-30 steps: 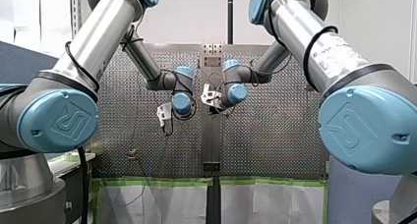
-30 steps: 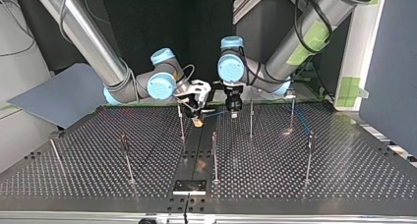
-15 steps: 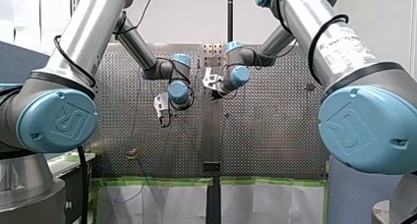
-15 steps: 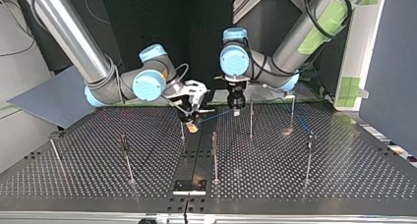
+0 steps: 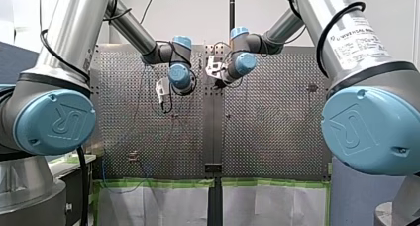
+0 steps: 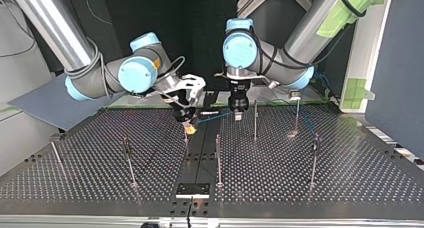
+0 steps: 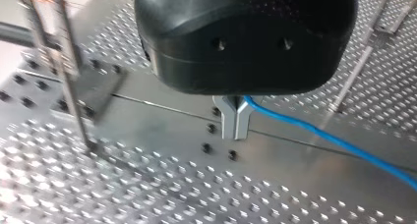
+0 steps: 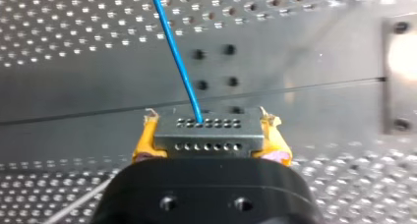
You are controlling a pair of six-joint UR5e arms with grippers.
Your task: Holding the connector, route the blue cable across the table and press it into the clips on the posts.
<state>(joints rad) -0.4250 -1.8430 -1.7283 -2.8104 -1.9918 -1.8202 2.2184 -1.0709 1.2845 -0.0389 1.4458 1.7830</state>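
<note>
While the connector (image 8: 206, 138) was clamped by the right gripper (image 8: 209, 126), the blue cable (image 7: 314, 133) was pinched (for guiding) by the left gripper (image 7: 236, 121).

Green tape (image 5: 158, 183), perhaps grey board (image 6: 55, 100)

The front view looks from behind and above the arms' shoulders, out over the perforated bench (image 5: 267, 137); the top view faces back at them from across it, high up. The wrist views look along my left hand (image 7: 236, 130) and my right hand (image 8: 207, 122), with its connector (image 8: 206, 137), both close over the bench's plain middle strip (image 8: 295, 57), sharing the blue cable (image 7: 319, 135).
</note>
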